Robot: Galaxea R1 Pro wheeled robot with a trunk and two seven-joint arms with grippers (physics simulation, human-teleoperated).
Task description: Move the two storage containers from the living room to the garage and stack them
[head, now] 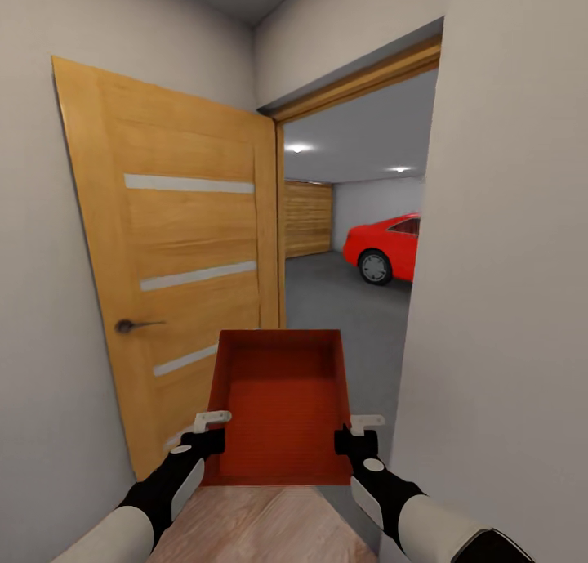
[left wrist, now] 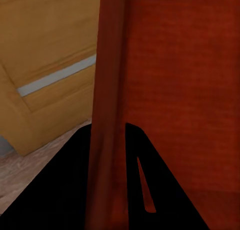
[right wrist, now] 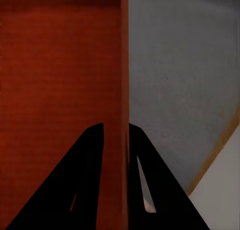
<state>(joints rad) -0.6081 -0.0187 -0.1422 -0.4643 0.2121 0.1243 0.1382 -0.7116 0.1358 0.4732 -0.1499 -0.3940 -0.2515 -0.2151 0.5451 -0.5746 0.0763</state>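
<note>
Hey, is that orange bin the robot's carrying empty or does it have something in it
Empty. The head view looks straight down into the storage container and its bare red bottom shows, with nothing lying on it.

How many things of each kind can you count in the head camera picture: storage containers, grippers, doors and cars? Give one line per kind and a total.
Storage containers: 1, the orange-red storage container, held between both grippers
Grippers: 2, the left gripper and the right gripper
Doors: 2, the open hallway door and the plank garage door
Cars: 1, the red car
Total: 6
</note>
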